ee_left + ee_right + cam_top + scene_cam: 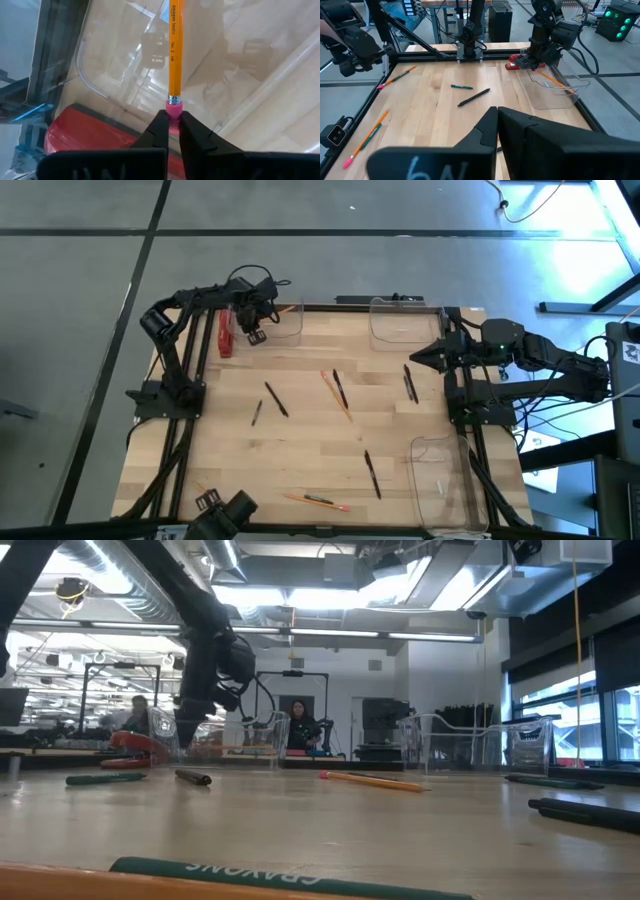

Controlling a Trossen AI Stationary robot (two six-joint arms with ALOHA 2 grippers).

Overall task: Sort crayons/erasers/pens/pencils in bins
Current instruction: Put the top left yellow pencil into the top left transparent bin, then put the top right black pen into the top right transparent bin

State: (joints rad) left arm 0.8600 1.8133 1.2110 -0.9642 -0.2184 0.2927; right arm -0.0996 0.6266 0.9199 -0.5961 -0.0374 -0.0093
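Note:
An orange pencil (174, 55) with a pink eraser end slants into the clear bin (281, 323) at the table's far left. My left gripper (172, 117) is over that bin's left side and is shut on the pencil. A red stapler (225, 336) lies just left of the bin. My right gripper (497, 112) hangs shut at the table's right side, holding nothing. Black pens (276, 399) and another pencil (335, 394) lie loose on the wood. My left gripper pinches the pencil's pink eraser end (173, 106) between its two fingertips. The fingers (159, 131) come steeply from above. The pencil runs away from them and slants down inside the bin (555, 80); its point lies outside the wrist view.
A second clear bin (405, 321) stands at the far edge right of centre, and a third (441, 480) at the near right corner. More pens (410, 385) (372, 474), a pencil (316, 501) near the front edge and a green crayon (462, 86) lie scattered.

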